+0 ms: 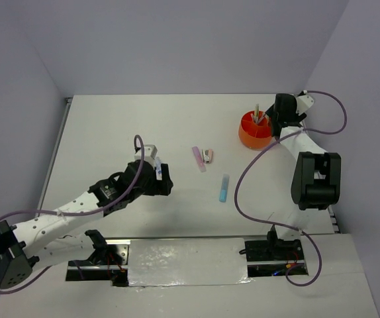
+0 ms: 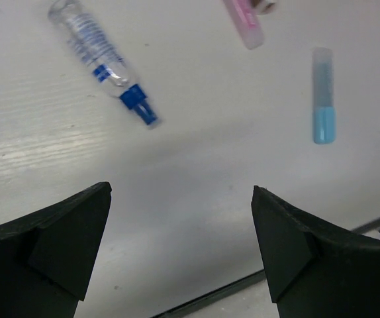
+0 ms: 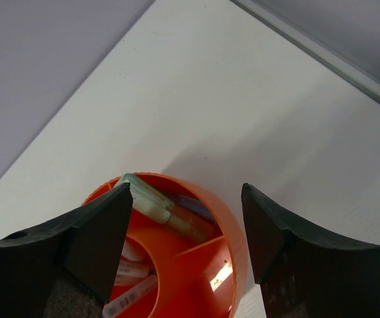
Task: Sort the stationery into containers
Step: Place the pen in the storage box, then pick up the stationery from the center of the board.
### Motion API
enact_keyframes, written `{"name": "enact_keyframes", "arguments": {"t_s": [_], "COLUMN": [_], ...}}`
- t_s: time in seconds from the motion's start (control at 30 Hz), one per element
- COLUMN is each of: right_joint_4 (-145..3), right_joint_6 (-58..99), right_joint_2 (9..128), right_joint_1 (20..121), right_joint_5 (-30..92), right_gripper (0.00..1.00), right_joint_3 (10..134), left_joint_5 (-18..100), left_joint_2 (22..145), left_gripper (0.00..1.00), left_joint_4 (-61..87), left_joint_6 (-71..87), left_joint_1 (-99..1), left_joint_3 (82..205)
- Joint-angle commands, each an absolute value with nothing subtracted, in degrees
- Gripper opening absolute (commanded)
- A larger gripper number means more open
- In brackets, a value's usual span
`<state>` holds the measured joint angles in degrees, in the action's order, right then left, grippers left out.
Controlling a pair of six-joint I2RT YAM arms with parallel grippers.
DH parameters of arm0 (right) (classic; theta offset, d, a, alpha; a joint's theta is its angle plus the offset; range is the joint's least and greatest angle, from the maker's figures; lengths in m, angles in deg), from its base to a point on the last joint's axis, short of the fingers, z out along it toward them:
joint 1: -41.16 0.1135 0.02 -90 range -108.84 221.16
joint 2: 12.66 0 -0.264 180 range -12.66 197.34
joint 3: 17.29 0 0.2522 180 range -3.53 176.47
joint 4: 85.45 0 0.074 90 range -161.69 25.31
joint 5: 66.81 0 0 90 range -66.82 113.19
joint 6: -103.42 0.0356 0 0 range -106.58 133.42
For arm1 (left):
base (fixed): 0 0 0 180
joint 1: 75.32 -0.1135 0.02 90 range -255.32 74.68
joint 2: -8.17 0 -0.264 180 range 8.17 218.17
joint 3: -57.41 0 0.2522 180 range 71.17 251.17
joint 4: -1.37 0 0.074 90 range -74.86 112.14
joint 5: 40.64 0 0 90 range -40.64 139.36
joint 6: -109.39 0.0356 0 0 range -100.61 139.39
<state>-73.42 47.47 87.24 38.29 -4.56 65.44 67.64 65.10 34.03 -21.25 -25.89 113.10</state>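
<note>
Your left gripper [image 2: 181, 192] is open and empty — the blue-capped pen [image 2: 100, 66] lies on the table [image 2: 203, 152] ahead-left of its fingers, axis slanting; the right gripper [image 3: 185, 192], jaws likewise parted, hangs over the orange pot [image 3: 228, 265].

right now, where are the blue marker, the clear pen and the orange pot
blue marker [image 2: 323, 96], left wrist view, middle of its body
clear pen [image 2: 102, 63], left wrist view, on its printed clear barrel
orange pot [image 1: 251, 142], top external view, on its outer wall
</note>
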Motion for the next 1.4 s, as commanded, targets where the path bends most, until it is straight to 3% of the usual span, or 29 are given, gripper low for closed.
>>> {"name": "enact_keyframes", "arguments": {"t_s": [0.0,0.43,0.53,0.67,1.07,1.37], "right_joint_4": [-77.0,-75.4,-71.4,-68.3,-68.3,-70.3], "right_joint_6": [48.4,48.3,46.3,45.0,44.2,45.7], "right_joint_2": [79.8,62.1,57.8,48.8,35.8,32.3], "right_joint_1": [38.4,42.6,47.9,57.3,67.0,68.7], "right_joint_5": [-4.0,8.8,10.3,5.0,14.4,20.3], "right_gripper": [0.75,0.76,0.83,1.0,0.98,0.96], "right_joint_3": [63.0,51.0,48.4,43.0,30.7,26.4], "left_joint_5": [65.9,69.2,67.8,68.7,73.3,79.1], "left_joint_2": [67.8,76.7,80.3,85.4,100.9,110.9], "left_gripper": [0.99,0.99,0.99,0.99,0.98,0.89], "left_joint_4": [33.9,34.3,32.5,33.1,35.3,38.5], "left_joint_6": [-24.0,-26.0,-25.8,-26.9,-29.6,-31.1], "left_joint_1": [-31.2,-39.1,-40.2,-40.2,-40.2,-40.2], "left_joint_3": [112.0,116.3,117.8,120.7,130.6,138.0]}}
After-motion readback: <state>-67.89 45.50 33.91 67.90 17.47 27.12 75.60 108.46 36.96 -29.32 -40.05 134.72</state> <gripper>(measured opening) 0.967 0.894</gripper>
